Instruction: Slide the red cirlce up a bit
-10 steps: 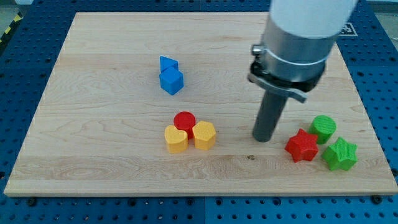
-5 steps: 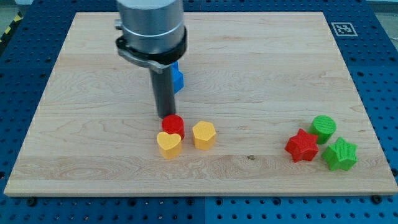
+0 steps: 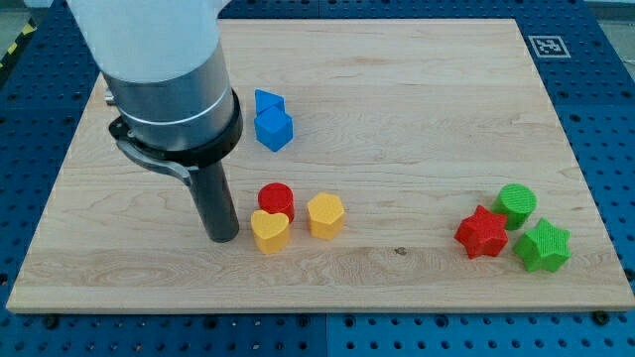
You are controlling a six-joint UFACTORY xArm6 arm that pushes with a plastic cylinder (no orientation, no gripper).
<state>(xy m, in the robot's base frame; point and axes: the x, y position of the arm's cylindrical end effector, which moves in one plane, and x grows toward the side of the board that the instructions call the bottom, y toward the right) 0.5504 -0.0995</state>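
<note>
The red circle block (image 3: 276, 199) sits near the middle of the wooden board (image 3: 397, 99), touching the yellow heart block (image 3: 269, 231) just below it. A yellow hexagon block (image 3: 325, 215) lies to its right. My tip (image 3: 222, 237) rests on the board to the left of the yellow heart, below and left of the red circle, with a small gap to both.
Two blue blocks (image 3: 272, 120) sit together above the red circle. At the view's right a red star (image 3: 482, 233), a green round block (image 3: 516, 204) and a green star (image 3: 542, 246) are clustered. The arm's wide body covers the board's upper left.
My tip swept from the right side across to just above the red circle, then down to the left of the yellow heart. The red circle and yellow heart shifted slightly left and down.
</note>
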